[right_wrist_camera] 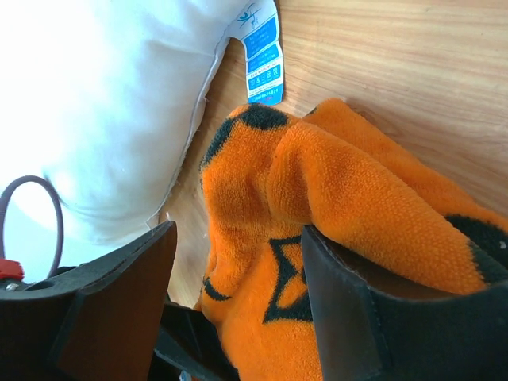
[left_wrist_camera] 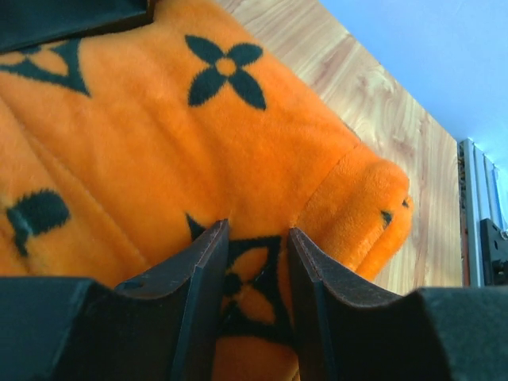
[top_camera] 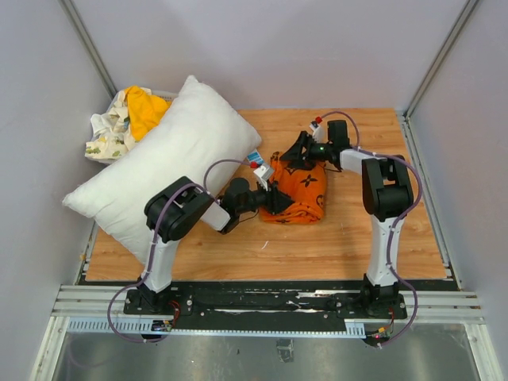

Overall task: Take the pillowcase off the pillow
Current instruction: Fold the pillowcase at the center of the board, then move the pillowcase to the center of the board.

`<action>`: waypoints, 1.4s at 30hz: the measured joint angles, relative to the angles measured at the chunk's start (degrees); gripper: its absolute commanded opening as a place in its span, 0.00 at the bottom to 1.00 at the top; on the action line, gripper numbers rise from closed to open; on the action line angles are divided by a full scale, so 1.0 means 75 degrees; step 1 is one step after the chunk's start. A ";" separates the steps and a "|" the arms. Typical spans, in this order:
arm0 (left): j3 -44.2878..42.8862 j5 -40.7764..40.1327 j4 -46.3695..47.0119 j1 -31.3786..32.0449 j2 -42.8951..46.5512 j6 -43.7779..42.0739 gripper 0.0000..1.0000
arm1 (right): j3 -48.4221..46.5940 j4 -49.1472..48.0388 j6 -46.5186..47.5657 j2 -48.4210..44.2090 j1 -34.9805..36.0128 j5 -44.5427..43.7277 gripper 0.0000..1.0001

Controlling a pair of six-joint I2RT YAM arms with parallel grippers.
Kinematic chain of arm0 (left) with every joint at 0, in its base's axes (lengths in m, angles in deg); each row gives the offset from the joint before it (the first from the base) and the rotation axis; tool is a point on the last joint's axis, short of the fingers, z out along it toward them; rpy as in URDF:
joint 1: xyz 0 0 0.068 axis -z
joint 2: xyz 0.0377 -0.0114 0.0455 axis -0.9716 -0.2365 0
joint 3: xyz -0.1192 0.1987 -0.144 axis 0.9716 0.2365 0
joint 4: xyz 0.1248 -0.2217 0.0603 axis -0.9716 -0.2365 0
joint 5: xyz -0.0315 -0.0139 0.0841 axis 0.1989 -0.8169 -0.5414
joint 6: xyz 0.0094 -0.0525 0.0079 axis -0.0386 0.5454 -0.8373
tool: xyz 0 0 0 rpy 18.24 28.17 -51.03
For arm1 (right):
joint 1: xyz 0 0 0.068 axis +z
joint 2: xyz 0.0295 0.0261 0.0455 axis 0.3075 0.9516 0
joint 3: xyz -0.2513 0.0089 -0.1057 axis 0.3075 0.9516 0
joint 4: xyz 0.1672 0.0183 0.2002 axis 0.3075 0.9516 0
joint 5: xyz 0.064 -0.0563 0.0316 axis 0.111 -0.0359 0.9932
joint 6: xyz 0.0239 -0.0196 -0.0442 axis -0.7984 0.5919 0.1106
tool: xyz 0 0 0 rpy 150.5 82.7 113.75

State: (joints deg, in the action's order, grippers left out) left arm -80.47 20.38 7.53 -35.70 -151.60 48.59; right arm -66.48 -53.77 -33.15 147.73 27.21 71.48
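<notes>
Although the pillowcase (top_camera: 300, 190) lies bunched on the table (top_camera: 357, 238) beside the bare pillow (top_camera: 171, 163), apparently fully off, the left gripper (left_wrist_camera: 258, 238) pinches a fold while the right gripper (right_wrist_camera: 238, 230) straddles fabric, jaws apart; next move: release and withdraw

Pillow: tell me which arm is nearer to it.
Left. The left arm overlaps the pillow along its near right edge in the top view; the right arm stands farther right, with the pillowcase between.
</notes>
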 measured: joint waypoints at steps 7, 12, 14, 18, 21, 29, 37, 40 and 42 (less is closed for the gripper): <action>0.0988 -0.0393 0.0956 -0.0009 0.0140 0.0082 0.41 | 0.0079 -0.0752 -0.0478 0.0259 -0.0038 0.0379 0.66; 0.1711 -0.0644 0.1160 -0.0006 0.0589 0.0128 0.41 | 0.0079 -0.0886 -0.0647 0.0335 -0.0207 0.0673 0.66; 0.1999 -0.0705 0.1029 -0.0006 0.0927 0.0131 0.41 | 0.0073 -0.0880 -0.0647 0.0338 -0.0251 0.0731 0.67; 0.2384 -0.0764 0.0137 -0.0003 0.1938 0.0052 0.46 | -0.0073 -0.0647 -0.0597 0.0309 -0.0306 0.0731 0.77; 0.2387 -0.0793 -0.0807 -0.0003 0.2978 -0.0117 0.65 | -0.0294 -0.0329 -0.0501 0.0175 -0.0341 0.0644 0.86; 0.0087 -0.0973 -0.4255 -0.0003 0.5045 -0.0918 0.91 | -0.0635 0.0318 -0.0294 -0.1696 -0.0568 0.0157 0.99; -0.0306 -0.1046 -0.5951 -0.0533 0.5788 -0.1110 0.92 | 0.1539 0.1224 0.0796 -0.5214 -0.0892 -0.1189 0.97; -0.0029 -0.1043 -0.6423 -0.0796 0.5974 -0.1075 0.92 | 0.2672 0.1556 0.1075 -0.5525 -0.1180 -0.1754 0.92; 0.0137 -0.1046 -0.6659 -0.0871 0.6108 -0.1058 0.92 | 0.3389 0.1789 0.1241 -0.5426 -0.1291 -0.2116 0.90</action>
State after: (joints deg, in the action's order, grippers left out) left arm -79.44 12.53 -42.41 -42.23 -105.79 40.66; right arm -41.06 -40.35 -23.84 107.03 17.52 55.61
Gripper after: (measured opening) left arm 0.917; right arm 0.930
